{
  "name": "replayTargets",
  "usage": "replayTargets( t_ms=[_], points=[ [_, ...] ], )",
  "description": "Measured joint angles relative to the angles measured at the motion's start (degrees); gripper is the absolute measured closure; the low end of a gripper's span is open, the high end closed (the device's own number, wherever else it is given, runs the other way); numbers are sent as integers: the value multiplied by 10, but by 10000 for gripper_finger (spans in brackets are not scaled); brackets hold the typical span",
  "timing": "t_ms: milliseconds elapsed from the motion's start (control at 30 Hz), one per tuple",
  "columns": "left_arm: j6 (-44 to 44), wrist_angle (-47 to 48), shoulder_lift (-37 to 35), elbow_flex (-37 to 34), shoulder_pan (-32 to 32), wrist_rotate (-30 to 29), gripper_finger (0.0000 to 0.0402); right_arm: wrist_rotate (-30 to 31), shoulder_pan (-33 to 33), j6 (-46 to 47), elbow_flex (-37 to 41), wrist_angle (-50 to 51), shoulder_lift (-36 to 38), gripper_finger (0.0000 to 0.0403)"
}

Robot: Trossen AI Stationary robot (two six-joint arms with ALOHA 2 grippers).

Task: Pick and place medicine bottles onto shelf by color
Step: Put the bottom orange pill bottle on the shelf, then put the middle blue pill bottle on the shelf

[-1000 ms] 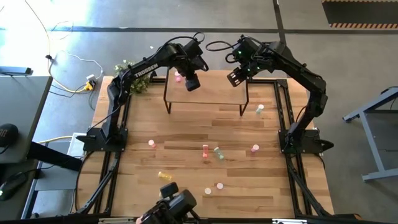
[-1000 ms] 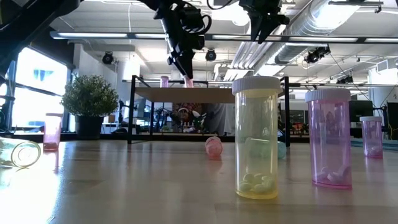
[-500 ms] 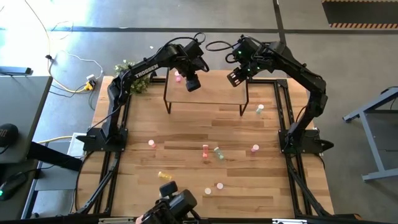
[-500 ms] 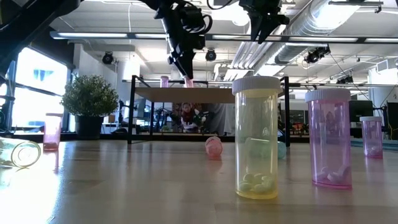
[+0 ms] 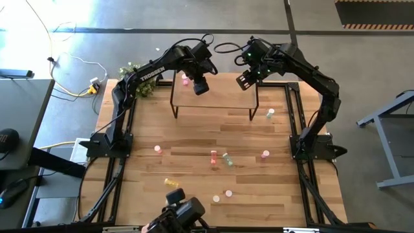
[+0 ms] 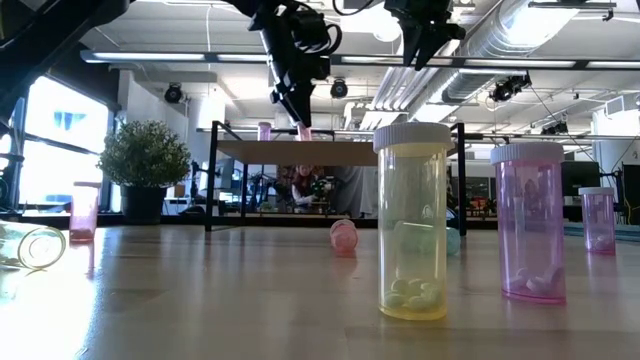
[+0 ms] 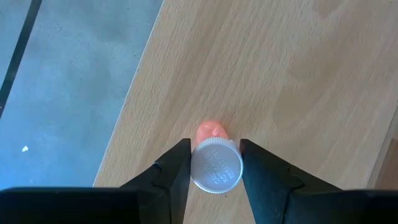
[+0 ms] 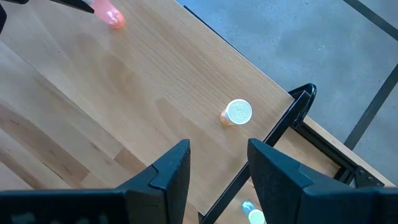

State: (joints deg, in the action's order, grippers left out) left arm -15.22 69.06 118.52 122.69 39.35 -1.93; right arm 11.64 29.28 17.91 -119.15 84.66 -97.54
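Note:
The shelf (image 5: 217,97) stands at the table's far side. My left gripper (image 5: 199,85) is over its left part, its fingers at the white cap of a pink bottle (image 7: 216,165) that stands upright with its base on the board (image 6: 302,131). Another pink bottle (image 6: 264,130) stands on the shelf to the left of it. My right gripper (image 5: 244,81) hangs open above the shelf's right end, holding nothing. Below it an orange bottle (image 8: 237,114) stands near the shelf's corner. My left gripper has the pink bottle's white cap (image 7: 198,167) between its two fingers, one on each side of the cap's rim. The fingers come from above, slanting down. The bottle is upright, its base on the shelf board.
Several loose bottles are on the table nearer the front: pink (image 5: 157,149), red-orange (image 5: 213,155), green (image 5: 227,159), pink (image 5: 265,155), yellow (image 5: 171,183), and a green one (image 5: 270,113) right of the shelf. A potted plant (image 5: 132,71) stands at the far left corner.

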Motion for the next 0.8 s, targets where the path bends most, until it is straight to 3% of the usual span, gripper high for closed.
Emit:
replayTargets(
  t_ms=[300,800],
  points=[
    [0,-5,0,0,0,0,243,0,0,0,0,0,0,251],
    [2,1,0,34,0,-2,238,-1,0,-4,0,1,1,251]
  ],
)
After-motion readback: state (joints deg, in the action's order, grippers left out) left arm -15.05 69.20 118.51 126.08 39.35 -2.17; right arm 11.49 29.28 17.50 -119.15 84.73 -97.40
